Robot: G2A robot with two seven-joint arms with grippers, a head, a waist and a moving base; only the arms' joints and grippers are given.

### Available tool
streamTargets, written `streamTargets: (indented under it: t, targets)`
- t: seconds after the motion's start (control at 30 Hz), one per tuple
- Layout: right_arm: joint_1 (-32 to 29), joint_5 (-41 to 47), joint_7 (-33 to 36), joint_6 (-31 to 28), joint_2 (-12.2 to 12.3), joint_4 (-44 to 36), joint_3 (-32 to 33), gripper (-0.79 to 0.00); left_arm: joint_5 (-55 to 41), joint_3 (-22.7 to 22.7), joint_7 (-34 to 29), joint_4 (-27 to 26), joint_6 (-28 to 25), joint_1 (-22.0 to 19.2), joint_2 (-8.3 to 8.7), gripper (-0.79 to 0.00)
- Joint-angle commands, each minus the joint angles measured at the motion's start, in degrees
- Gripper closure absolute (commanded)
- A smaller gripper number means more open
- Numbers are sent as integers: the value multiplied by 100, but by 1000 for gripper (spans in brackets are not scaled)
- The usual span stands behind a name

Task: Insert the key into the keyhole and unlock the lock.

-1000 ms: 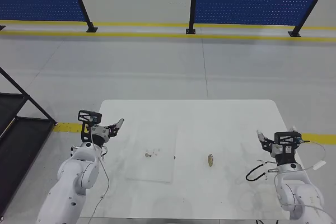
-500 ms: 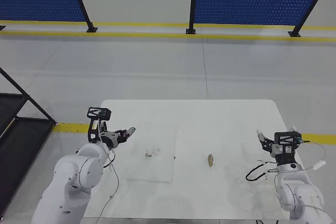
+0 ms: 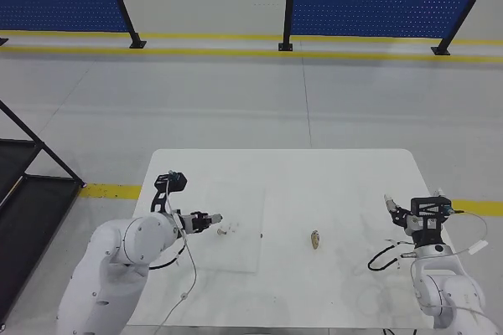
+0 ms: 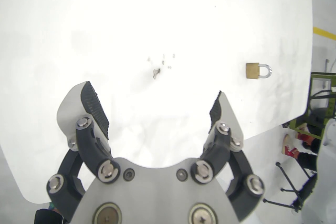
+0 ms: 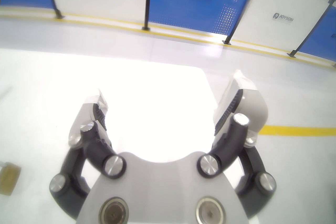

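A small silver key lies flat on the white table, left of centre. The brass padlock with a steel shackle lies on its side right of centre, and its brass body also shows at the right wrist view's edge. My left gripper hovers open just left of the key, nothing between its fingers. My right gripper stays open over the table's right edge, well right of the padlock.
A black metal cart stands on the floor left of the table. Blue fence panels run along the back. A cable trails on the table by the right arm. A faint rectangular sheet lies under the key.
My left arm has swung right across the table from the left edge, bringing its open gripper close to the key. The right arm, key and padlock have not moved.
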Motion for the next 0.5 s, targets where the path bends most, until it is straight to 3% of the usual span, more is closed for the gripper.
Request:
streamTargets:
  t: [0.0,0.13,0.47]
  targets:
    - [0,0,0,0,0,0,0,-785,-120,65,-5,104,92,7,-8,-785]
    - [0,0,0,0,0,0,0,-785,-411,166,46,324,238,-42,-27,-785]
    - [0,0,0,0,0,0,0,-785,-575,397,326,796,-65,-105,-15,-760]
